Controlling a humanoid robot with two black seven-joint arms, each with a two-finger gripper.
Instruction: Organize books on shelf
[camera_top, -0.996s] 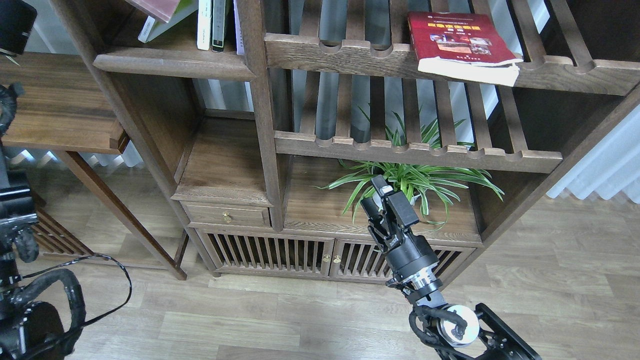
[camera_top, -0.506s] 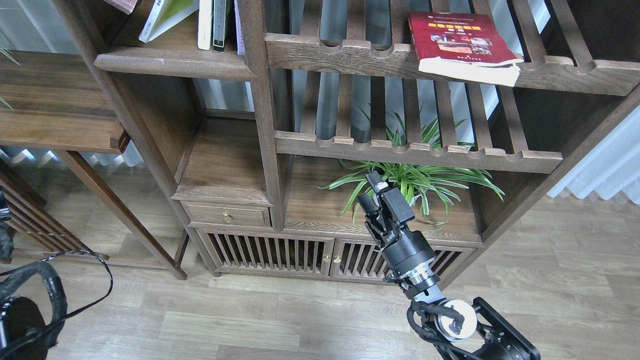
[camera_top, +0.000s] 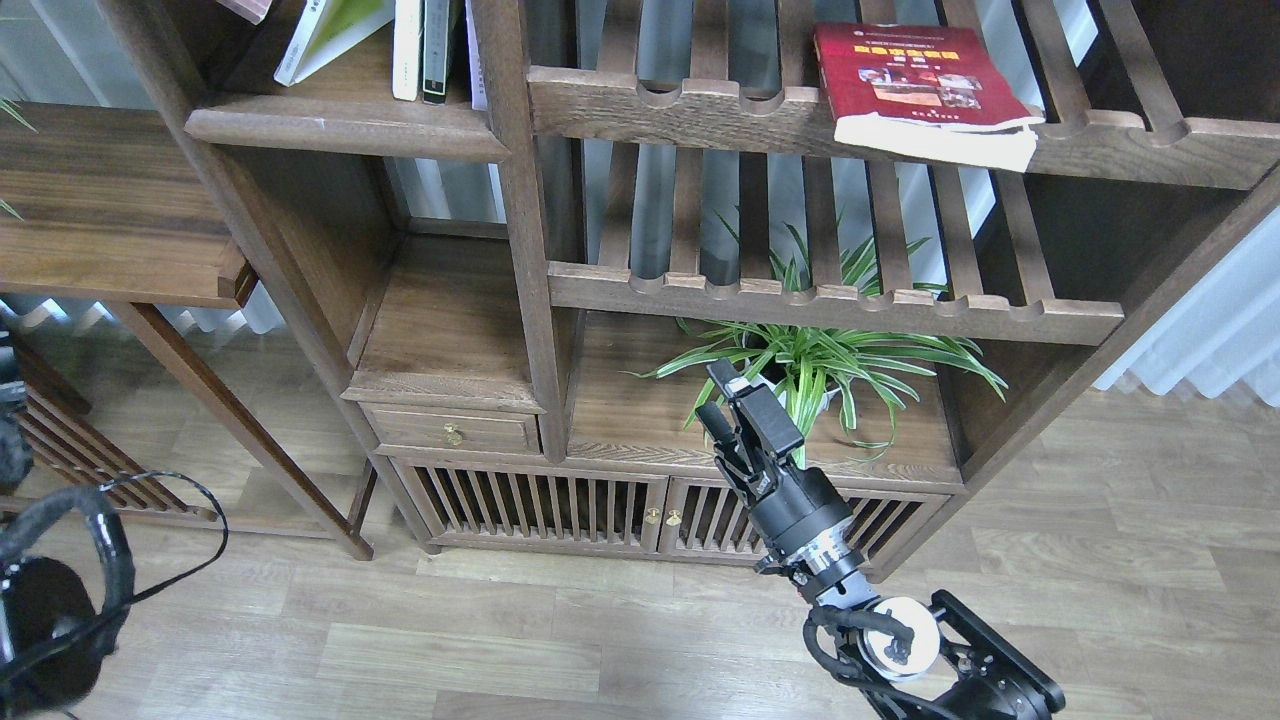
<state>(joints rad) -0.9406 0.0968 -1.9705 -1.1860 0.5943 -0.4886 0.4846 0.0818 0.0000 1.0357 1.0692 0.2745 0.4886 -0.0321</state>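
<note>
The red book with small photos (camera_top: 920, 80) lies flat on the upper slatted rack at top right, its front edge overhanging. The yellow-green book (camera_top: 335, 30) leans tilted on the dark-brown plank shelf (camera_top: 340, 125) at top left, next to thin white and dark upright books (camera_top: 420, 50). A pinkish book corner (camera_top: 245, 8) shows at the top edge; I cannot tell what holds it. My right gripper (camera_top: 722, 395) is open and empty, low in front of the plant, far below the red book. Only cabled parts of my left arm (camera_top: 50, 590) show at bottom left; its gripper is out of view.
A potted spider plant (camera_top: 830, 360) stands on the low cabinet top right behind my right gripper. A second slatted rack (camera_top: 830, 300) spans above it. A side table board (camera_top: 110, 210) juts out at left. A drawer (camera_top: 455, 430) and slatted cabinet doors (camera_top: 560, 505) lie below.
My right gripper has moved left and slightly down. My left arm, a second ago reaching up along the left edge, has moved left, mostly out of view. The pinkish book corner shifted left.
</note>
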